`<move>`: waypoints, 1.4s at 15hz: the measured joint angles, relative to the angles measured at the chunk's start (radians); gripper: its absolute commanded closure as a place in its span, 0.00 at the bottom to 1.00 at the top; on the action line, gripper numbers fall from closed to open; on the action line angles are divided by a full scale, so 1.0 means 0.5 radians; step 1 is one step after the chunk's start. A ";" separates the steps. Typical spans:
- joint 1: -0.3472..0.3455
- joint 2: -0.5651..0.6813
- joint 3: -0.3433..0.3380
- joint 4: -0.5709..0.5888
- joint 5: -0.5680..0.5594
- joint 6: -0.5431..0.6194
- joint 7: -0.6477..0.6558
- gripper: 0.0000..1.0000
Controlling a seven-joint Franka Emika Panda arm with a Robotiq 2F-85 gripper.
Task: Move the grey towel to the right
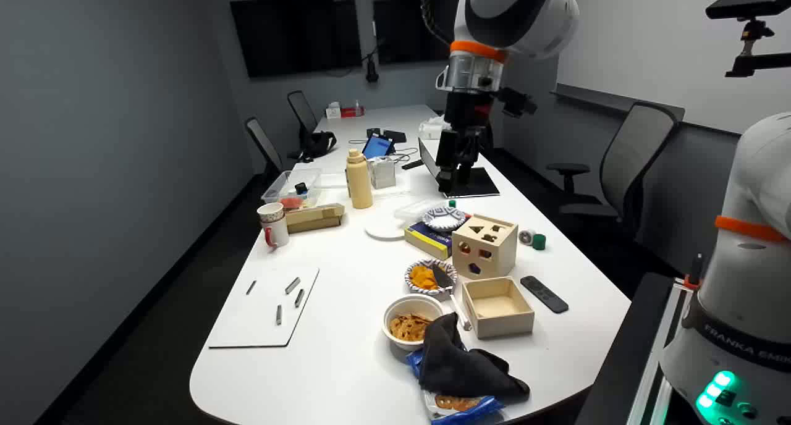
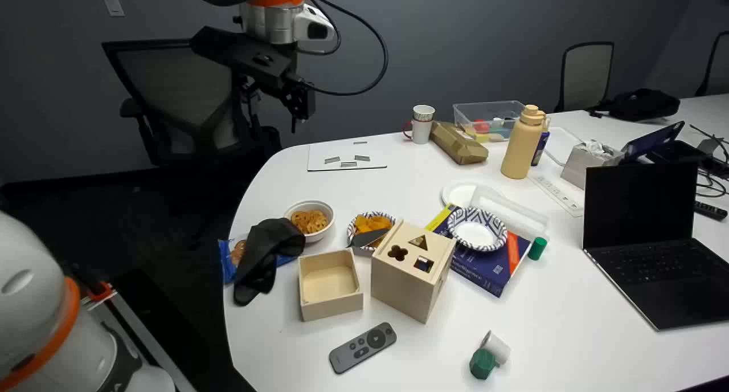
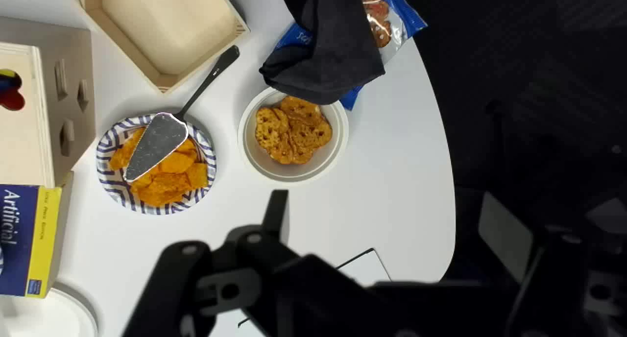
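Note:
The task's towel shows as a dark grey, nearly black cloth [image 1: 460, 366], crumpled at the table's near end in an exterior view. It lies on a blue cookie bag [image 1: 469, 412], and one end overlaps the rim of the white bowl of cookies [image 1: 413, 326]. The cloth also shows in an exterior view [image 2: 266, 249] and at the top of the wrist view [image 3: 338, 43]. My gripper [image 3: 392, 224] is open, with its fingers wide apart and nothing between them. It is high above the table, apart from the cloth; it shows in both exterior views [image 1: 454, 176] [image 2: 297, 115].
A patterned bowl of chips with a cake server [image 3: 159, 146], an open wooden box [image 3: 166, 28] and a wooden shape cube [image 2: 410, 272] stand beside the cloth. A remote [image 2: 363, 347], a whiteboard panel [image 2: 346, 155], a tan bottle [image 2: 521, 144] and a laptop [image 2: 641, 238] are also on the table.

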 measured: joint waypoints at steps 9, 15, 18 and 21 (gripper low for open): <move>0.001 0.145 0.121 -0.070 -0.005 0.172 0.029 0.00; 0.009 0.698 0.543 -0.184 -0.295 0.819 0.690 0.00; -0.005 1.010 0.560 -0.163 -0.686 1.015 1.165 0.00; 0.024 1.313 0.472 -0.073 -0.878 1.154 1.444 0.00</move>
